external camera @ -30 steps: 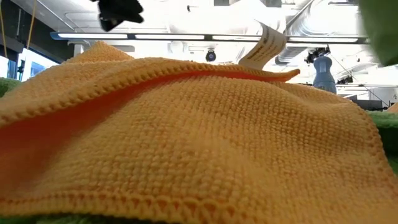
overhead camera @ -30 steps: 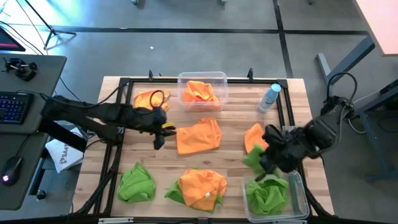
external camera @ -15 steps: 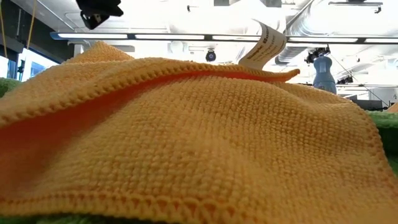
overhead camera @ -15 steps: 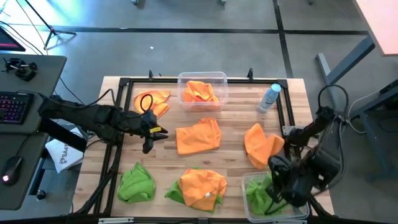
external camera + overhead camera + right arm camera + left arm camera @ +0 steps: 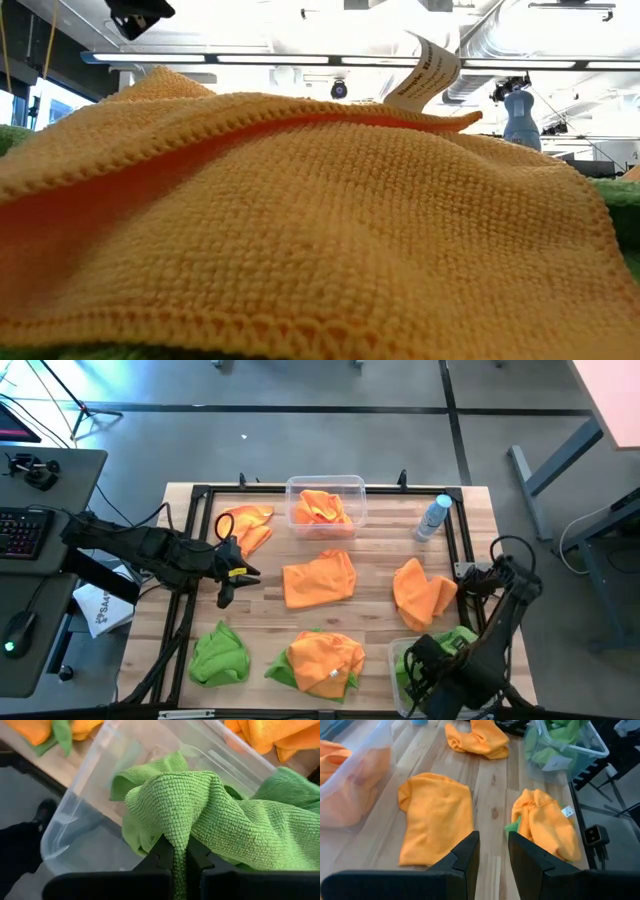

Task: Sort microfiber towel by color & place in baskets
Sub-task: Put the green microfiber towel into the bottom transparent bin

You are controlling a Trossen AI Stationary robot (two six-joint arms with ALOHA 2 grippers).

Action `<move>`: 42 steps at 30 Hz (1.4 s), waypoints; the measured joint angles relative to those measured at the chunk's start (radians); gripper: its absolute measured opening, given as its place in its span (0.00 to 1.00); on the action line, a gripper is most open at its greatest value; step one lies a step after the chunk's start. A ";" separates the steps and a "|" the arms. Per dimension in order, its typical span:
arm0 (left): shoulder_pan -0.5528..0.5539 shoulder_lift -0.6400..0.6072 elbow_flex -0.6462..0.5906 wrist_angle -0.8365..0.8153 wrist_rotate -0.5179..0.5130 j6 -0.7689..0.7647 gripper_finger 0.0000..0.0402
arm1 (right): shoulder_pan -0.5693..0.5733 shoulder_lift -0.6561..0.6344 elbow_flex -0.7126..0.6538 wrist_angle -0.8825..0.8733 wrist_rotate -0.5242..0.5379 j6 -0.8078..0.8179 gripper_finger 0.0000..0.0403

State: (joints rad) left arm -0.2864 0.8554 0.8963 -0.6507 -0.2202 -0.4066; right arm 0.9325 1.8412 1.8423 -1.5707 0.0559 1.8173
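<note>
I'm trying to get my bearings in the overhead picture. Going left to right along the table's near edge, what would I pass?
Green cloth → orange cloth lying on a green one → clear tub holding green cloth, with the right arm's gripper over it.

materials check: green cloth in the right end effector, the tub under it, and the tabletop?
Green cloth: looks like knitted microfiber, matte, visible looped weave and soft folds. Tub: apparently clear glossy plastic, see-through walls, rounded rim. Tabletop: seemingly wood planks, light grain and seams visible. Right end effector is pinched on the cloth.
</note>
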 joint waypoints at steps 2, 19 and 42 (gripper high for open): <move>-0.011 -0.002 0.000 -0.001 0.000 -0.002 0.22 | 0.005 0.020 0.000 0.004 0.000 0.016 0.00; -0.123 -0.002 0.000 -0.009 -0.001 -0.055 0.22 | 0.099 0.034 -0.293 0.402 0.006 0.337 0.01; -0.122 -0.002 0.000 -0.008 -0.007 -0.089 0.22 | 0.063 0.033 -0.198 0.234 -0.039 0.321 0.39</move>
State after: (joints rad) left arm -0.4088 0.8532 0.8965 -0.6586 -0.2276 -0.4959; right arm 0.9953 1.8740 1.6440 -1.3366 0.0170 2.1386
